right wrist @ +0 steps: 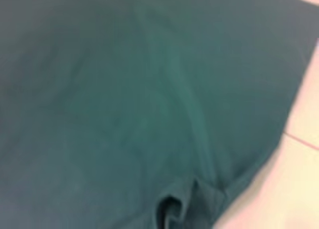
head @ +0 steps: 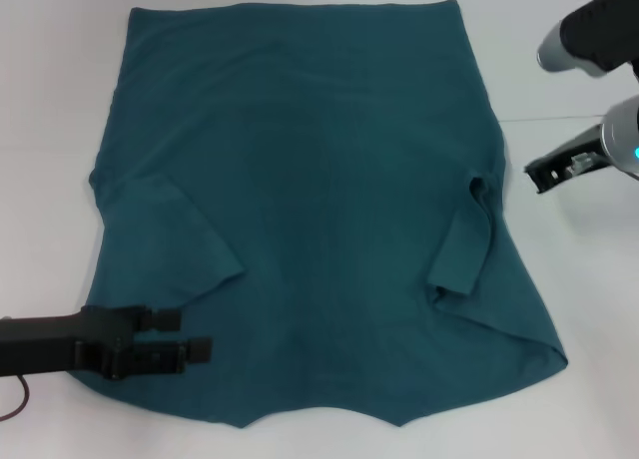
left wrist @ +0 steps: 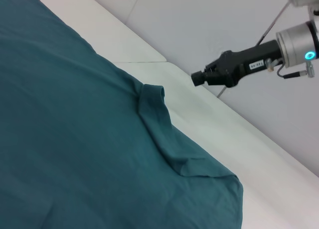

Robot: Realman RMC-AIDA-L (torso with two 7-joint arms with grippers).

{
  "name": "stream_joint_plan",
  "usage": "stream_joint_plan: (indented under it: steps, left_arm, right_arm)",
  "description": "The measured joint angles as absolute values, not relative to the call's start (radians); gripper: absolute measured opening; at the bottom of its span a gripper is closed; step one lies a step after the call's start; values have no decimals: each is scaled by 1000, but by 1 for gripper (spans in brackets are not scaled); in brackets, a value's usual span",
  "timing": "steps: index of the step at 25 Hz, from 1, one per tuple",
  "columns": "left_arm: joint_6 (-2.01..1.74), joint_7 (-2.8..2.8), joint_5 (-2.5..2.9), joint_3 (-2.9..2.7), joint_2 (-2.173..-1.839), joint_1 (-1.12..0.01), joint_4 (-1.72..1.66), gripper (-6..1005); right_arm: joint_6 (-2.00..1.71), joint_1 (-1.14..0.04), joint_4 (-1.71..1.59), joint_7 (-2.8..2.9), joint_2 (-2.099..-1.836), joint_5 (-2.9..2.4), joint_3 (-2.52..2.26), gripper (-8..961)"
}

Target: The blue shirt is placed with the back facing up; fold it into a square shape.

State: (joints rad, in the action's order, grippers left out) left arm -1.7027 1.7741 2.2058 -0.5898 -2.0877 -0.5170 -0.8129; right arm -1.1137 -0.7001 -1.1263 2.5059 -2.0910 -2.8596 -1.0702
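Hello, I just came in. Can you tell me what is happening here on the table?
A two-armed robot is working on a blue shirt spread flat on a white table, with both sleeves turned in over the body. The left hand is low over the shirt's near left corner, fingers wide apart, nothing gripped. The right hand hovers beside the shirt's right edge, off the cloth. No larger fold is made yet.

Shirt flat on table

The blue shirt fills the view, its edge puckered.
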Motion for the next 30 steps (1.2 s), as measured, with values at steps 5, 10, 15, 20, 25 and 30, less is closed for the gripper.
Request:
stream_joint_plan:
  steps: [5,10,15,20,25,30]
  left_arm:
    - [-1703,1772,2206,-589,-2088,-519,-813,859]
    - [-1703,1772,2206,-590,-2088,-521,-813,859]
    - [-1703,1772,2206,-591,-2088,-523,-813,859]
    - [-1703,1772,2214,-591,-2088,-524,-813,859]
    - [-1702,1773,2215,-591,-2088,-525,-813,860]
    - [-1701,1773,2215,-591,-2088,-525,-813,859]
  right_arm:
    - [-1052,-709,-1036,2523,-2093,-2893,-1074,-2]
    - [-923,-733,-881,2525,-2091,-2880,-1074,-2]
    - [-832,-756,-778,2518,-2094,-2877,-1074,-2]
    - [-804,-761,-744,2488,-2095,-2833,-1075,-1]
    - [-801,-763,-736,2465,-2094,-2784,-1100,-1]
    - [-793,-791,-688,2459,-2093,-2768,-1111,-2]
